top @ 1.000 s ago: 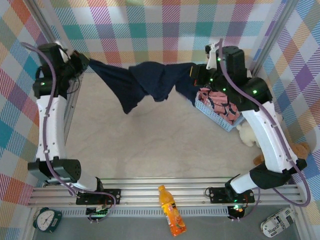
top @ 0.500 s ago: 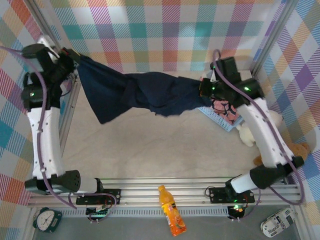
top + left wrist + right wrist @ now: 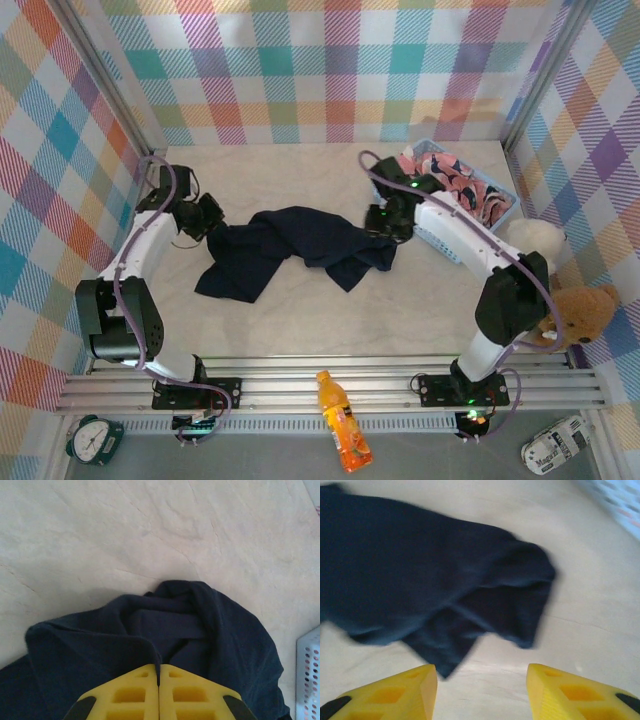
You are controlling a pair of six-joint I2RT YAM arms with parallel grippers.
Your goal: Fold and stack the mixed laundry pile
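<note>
The dark navy trousers [image 3: 295, 248] lie crumpled across the middle of the table. My left gripper [image 3: 208, 220] sits low at their left end, and in the left wrist view its yellow fingers [image 3: 125, 695] are shut on a fold of the navy trousers [image 3: 210, 625]. At the trousers' right end, my right gripper [image 3: 385, 222] is open. In the right wrist view the gripper [image 3: 481, 677] has bare table between its fingers, and the trousers [image 3: 420, 570] lie just beyond them. The pink printed garment [image 3: 455, 188] lies in the basket.
The light blue basket [image 3: 440, 236] stands at the back right, close behind my right arm. A white plush [image 3: 528, 236] and a brown teddy bear [image 3: 578, 314] sit by the right wall. An orange bottle [image 3: 340, 420] lies on the front rail.
Both arms have come down from holding the trousers stretched in the air. The trousers now lie on the table. My right gripper has opened and let go; the left stays shut on them.
</note>
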